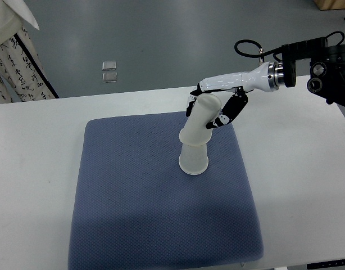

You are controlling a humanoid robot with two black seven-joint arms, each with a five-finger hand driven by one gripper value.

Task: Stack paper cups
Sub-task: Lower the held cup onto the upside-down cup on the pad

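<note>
Reaching in from the upper right of the frame, the right hand (214, 107) has its fingers wrapped round an upside-down paper cup (201, 119), held tilted w/ its closed end up toward the palm. That cup's rim sits over the top of a 2nd upside-down cup (194, 157), which stands right of centre on the blue-grey mat (133, 214) on the white table (32, 169). Patterned cloth (15, 62) shows at upper left, beyond the table edge. Two small clear squares (109, 71) lie on the floor at top.
</note>
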